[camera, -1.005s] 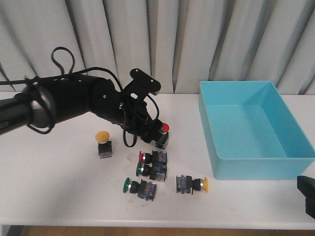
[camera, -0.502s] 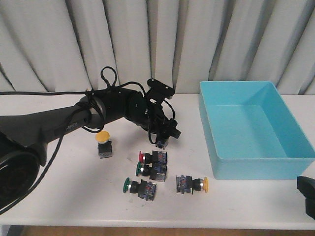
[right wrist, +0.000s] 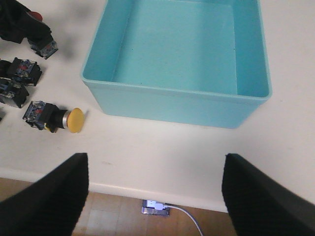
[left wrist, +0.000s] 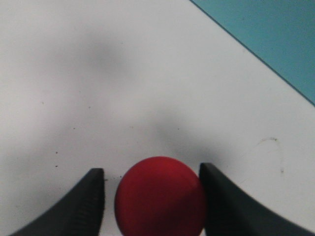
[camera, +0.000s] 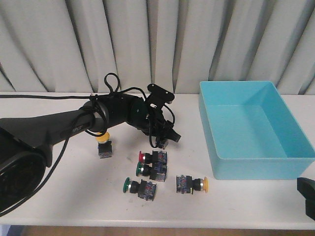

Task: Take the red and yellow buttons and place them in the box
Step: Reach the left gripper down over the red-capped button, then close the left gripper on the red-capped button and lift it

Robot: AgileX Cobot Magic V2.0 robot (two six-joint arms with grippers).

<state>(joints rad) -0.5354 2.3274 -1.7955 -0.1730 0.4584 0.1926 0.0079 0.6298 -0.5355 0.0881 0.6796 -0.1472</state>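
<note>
The left claw (left wrist: 152, 196) was about to grip the red mushroom-capped pushbutton (left wrist: 160, 195) by its smooth, slippery-looking cap, near the turquoise plastic box (camera: 256, 129); its black block seemed the surer hold.

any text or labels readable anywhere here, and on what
Left arm: a small pale marking on the black link, too blurred to read.
Button bodies, such as the yellow button lying near the box: bluish patches, possibly labels, too small to read.
Nothing legible in the wrist views.
</note>
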